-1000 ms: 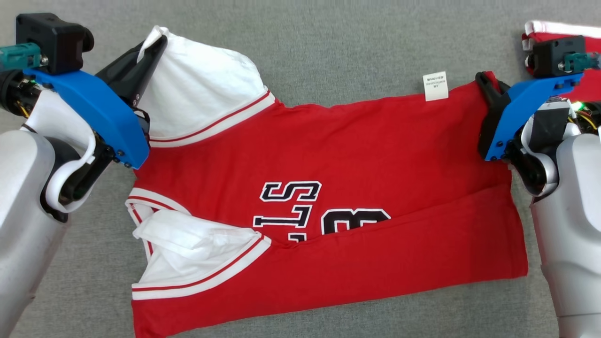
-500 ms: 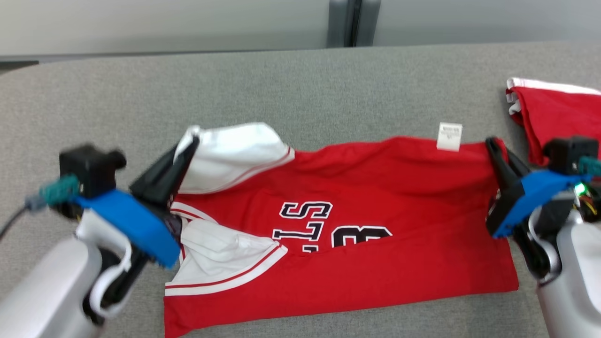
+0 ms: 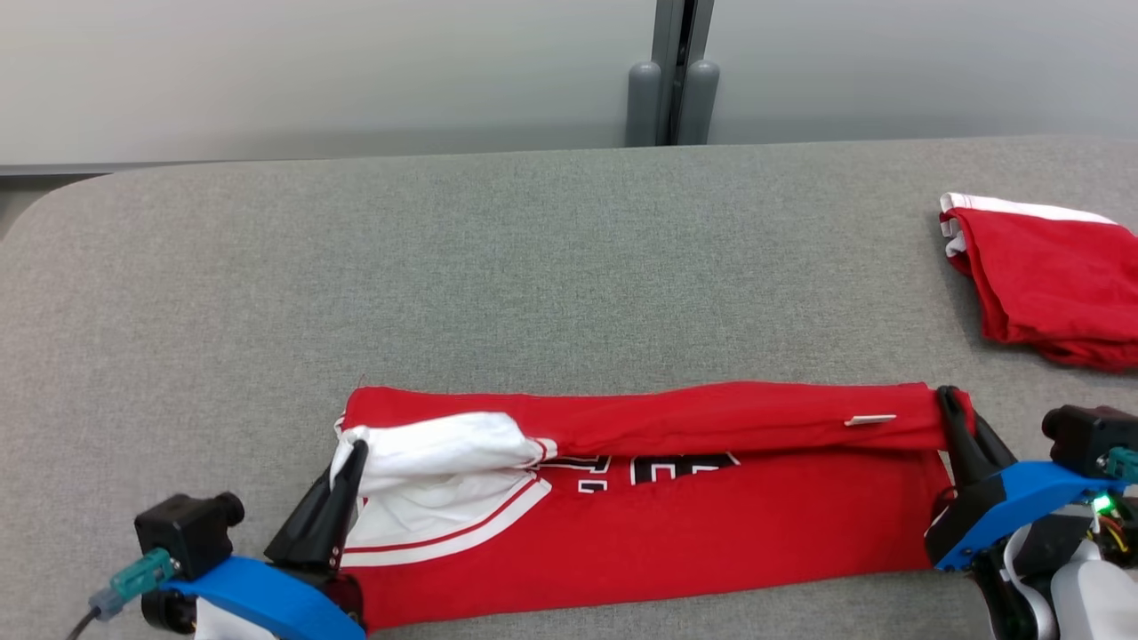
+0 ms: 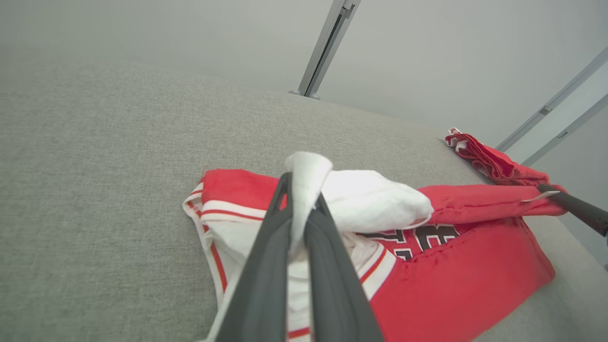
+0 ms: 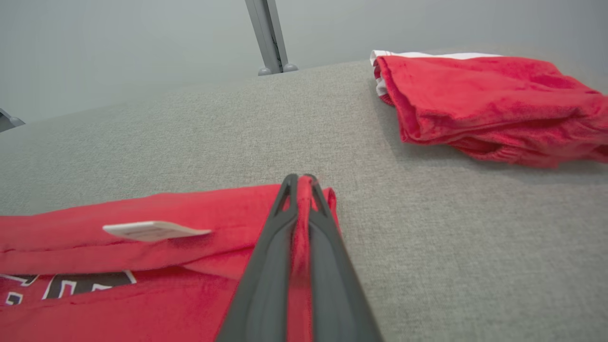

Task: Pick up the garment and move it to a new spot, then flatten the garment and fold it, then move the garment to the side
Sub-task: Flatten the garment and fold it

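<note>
The garment (image 3: pixel 711 533), a red jersey with white sleeves and black lettering, lies on the grey counter (image 3: pixel 533 267) near its front edge. Its far long edge is lifted and rolled over toward the robot, covering part of the lettering. The left gripper (image 3: pixel 354 452) rises from the lower left of the head view, its blue bracket low and its dark fingers slanting up and to the right. Its jaws are pinched on the white sleeve (image 3: pixel 436 444), and a tuft of white cloth pokes past the tips in the left wrist view. The right gripper (image 3: pixel 948 397) comes in from the lower right with its fingers slanting up and to the left. Its jaws are closed on the red corner of the raised edge (red cloth shows between the two fingers in the right wrist view). A white label (image 3: pixel 869 420) sticks out of the fold near that grip. A second red garment (image 3: pixel 1049 284) lies bundled at the far right of the counter, well apart.
</note>
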Available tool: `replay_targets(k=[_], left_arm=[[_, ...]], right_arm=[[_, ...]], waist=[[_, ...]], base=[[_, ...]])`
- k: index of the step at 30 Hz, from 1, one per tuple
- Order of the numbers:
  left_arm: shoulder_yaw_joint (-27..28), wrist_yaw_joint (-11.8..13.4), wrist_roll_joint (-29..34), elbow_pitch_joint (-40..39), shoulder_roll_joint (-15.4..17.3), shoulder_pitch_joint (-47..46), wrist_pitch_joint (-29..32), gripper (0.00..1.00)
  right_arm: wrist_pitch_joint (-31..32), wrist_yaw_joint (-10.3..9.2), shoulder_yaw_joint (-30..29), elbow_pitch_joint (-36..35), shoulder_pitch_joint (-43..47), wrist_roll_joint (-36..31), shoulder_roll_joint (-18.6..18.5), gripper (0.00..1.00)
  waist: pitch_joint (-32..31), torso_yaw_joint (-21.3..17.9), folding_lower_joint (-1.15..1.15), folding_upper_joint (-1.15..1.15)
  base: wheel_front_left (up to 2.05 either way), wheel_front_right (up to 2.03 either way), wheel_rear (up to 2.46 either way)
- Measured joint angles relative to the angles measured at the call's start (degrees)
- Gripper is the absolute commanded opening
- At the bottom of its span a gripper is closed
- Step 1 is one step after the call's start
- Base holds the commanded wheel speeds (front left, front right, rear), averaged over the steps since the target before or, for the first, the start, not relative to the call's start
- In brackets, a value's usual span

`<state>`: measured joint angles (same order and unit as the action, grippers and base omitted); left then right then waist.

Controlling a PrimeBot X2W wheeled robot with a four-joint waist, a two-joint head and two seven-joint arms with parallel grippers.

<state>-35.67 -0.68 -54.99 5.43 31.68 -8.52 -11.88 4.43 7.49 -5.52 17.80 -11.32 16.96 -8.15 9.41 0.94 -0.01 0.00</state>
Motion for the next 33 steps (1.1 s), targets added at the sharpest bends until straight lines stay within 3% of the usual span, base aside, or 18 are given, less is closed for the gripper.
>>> replay_targets(k=[2, 3, 4, 5, 6, 7, 9, 13, 19, 24, 27, 33], left_arm=[[0.0, -0.4, 0.1, 1.3, -0.7, 0.7, -0.9, 0.0], [0.2, -0.8, 0.1, 1.8, -1.2, 1.2, -1.4, 0.17], [0.4, -1.3, 0.0, 2.1, -1.7, 1.8, -1.8, 0.35], [0.9, -1.8, -0.1, 2.4, -2.3, 2.4, -2.2, 0.44], [1.4, -2.3, -0.1, 2.7, -2.8, 3.0, -2.4, 0.63], [1.9, -2.8, -0.1, 2.9, -3.3, 3.7, -2.7, 0.81], [3.5, -4.0, -0.1, 3.1, -4.5, 5.6, -2.9, 1.0], [8.6, -5.4, 0.6, 2.4, -7.2, 9.6, -3.1, 1.0], [16.1, -5.8, 6.6, 1.2, -10.3, 13.5, -3.1, 1.0], [18.9, -1.6, 15.2, 1.5, -10.9, 13.8, -3.1, 1.0], [20.7, 0.4, 17.4, 1.4, -12.9, 13.4, -3.1, 1.0], [22.1, 2.1, 19.5, 1.6, -15.4, 12.8, -3.1, 1.0]], right_arm=[[-0.8, 0.0, -0.1, 0.0, 0.5, -0.5, 0.5, 0.24], [-1.1, 0.0, -0.2, 0.0, 0.8, -0.8, 0.6, 0.36], [-1.7, 0.0, -0.3, 0.0, 1.2, -1.0, 0.8, 0.58], [-2.3, 0.0, -0.5, 0.0, 1.6, -1.3, 1.1, 0.87], [-2.9, 0.0, -0.8, 0.1, 2.0, -1.3, 1.4, 1.0], [-3.3, 0.0, -1.1, 0.2, 2.4, -1.4, 1.6, 1.0], [-4.6, 0.0, -2.0, 0.3, 3.4, -1.4, 2.1, 1.0], [-6.5, 0.0, -4.5, 1.0, 5.8, -1.3, 2.8, 1.0], [-7.5, 0.0, -6.9, 0.9, 7.2, -2.0, 3.3, 1.0], [-6.9, 0.0, -6.7, 0.5, 7.2, -3.9, 3.4, 1.0], [-6.0, 0.0, -6.0, 0.9, 7.2, -5.3, 3.5, 1.0], [-3.7, 0.0, -5.0, 4.1, 6.8, -8.9, 3.0, 1.0]], waist=[[-0.4, 0.0, 0.0, 0.0], [-0.6, -0.1, 0.0, 0.0], [-0.7, -0.1, 0.01, 0.0], [-0.9, -0.2, 0.0, 0.0], [-1.1, -0.2, 0.01, 0.0], [-1.3, -0.2, 0.0, 0.0], [-1.7, -0.2, 0.01, 0.0], [-2.7, 0.1, 0.01, 0.0], [-4.0, 0.6, 0.01, 0.0], [-4.6, 0.9, 0.01, 0.0], [-4.7, 1.3, 0.01, 0.0], [-4.0, 1.8, 0.01, 0.0]], base=[[0.0, 0.0, 0.0], [0.0, 0.0, 0.0], [0.0, 0.0, 0.0], [0.0, 0.0, 0.0], [0.0, 0.0, 0.0], [0.0, 0.0, 0.0], [0.0, 0.0, 0.0], [0.0, 0.0, 0.0], [0.0, 0.0, 0.0], [0.0, 0.0, 0.0], [0.0, 0.0, 0.0], [0.0, 0.0, 0.0]])
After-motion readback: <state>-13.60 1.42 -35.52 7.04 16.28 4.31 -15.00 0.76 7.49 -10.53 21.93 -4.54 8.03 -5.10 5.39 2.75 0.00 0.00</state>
